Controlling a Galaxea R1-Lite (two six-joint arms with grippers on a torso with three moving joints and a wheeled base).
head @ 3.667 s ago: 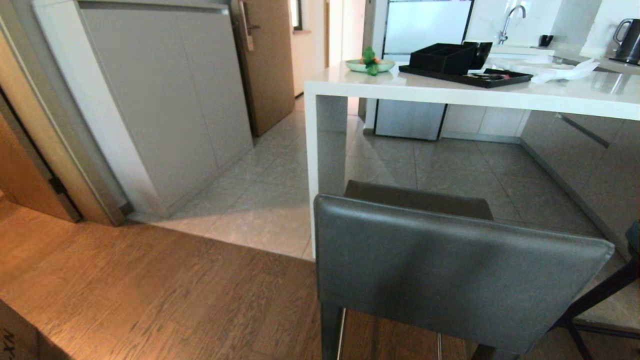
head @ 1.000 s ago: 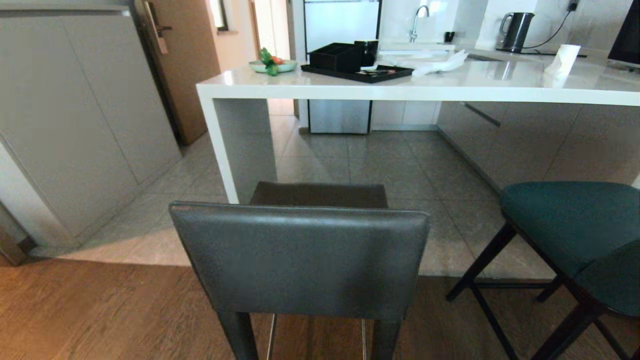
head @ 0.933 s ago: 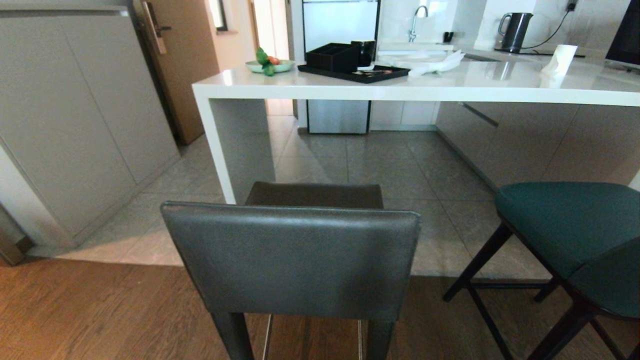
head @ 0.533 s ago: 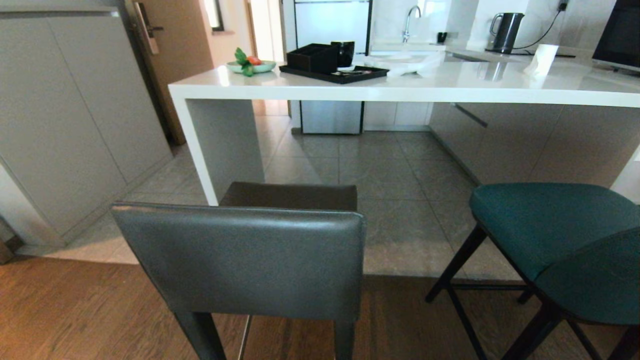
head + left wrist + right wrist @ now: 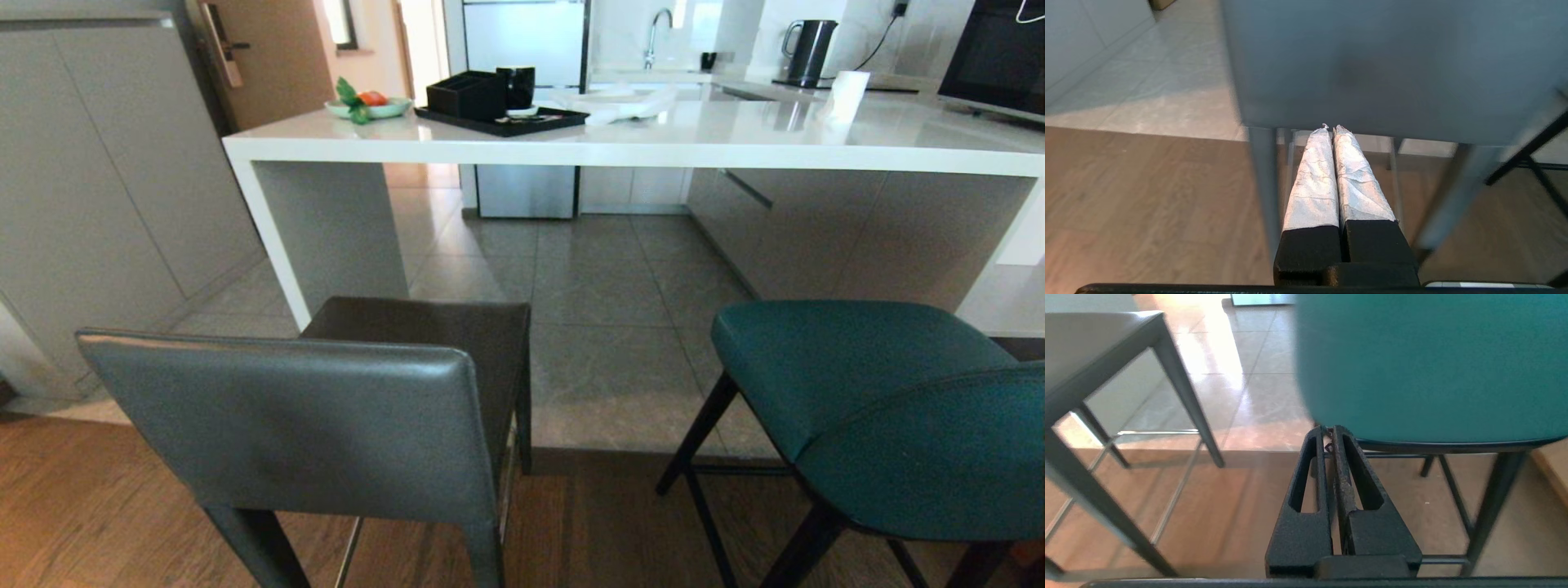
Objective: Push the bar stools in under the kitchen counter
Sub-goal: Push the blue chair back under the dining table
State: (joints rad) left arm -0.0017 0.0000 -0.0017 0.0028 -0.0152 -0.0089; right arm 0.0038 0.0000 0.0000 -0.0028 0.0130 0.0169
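Both our grippers sit low behind the stools, neither holding anything. Left gripper [image 5: 1329, 130] has its white-wrapped fingers [image 5: 1312, 179] pressed together, tips just at the lower edge of the grey stool's [image 5: 326, 408] backrest; we can't tell if they touch it. Right gripper [image 5: 1329, 430] has its black fingers together too, tips right by the underside rim of the teal stool [image 5: 865, 400], contact unclear.

In the head view the grey stool stands front left w/ its rectangular back toward us, seat pointing at the kitchen counter [image 5: 620, 147], seat front near the white panel leg [image 5: 269, 237] but not under the slab. Teal stool stands front right, rounded back toward us, thin black legs [image 5: 694, 441] on the line where wood floor [image 5: 82, 506] meets grey tile [image 5: 604, 327]; it's also short of the counter edge. Stools are well apart, w/ bare floor between them.

Under the slab, the tile ahead of both seats is open; grey cabinet fronts [image 5: 857, 229] run further back on the right. On the counter top: a green dish w/ fruit [image 5: 366, 104], a black tray w/ organizer box [image 5: 498, 106], a white cloth [image 5: 629, 104], a paper roll [image 5: 845, 94]. Kettle [image 5: 810, 51] and tap [image 5: 657, 33] sit on the far counter. Tall grey cupboard [image 5: 90, 180] on the left.
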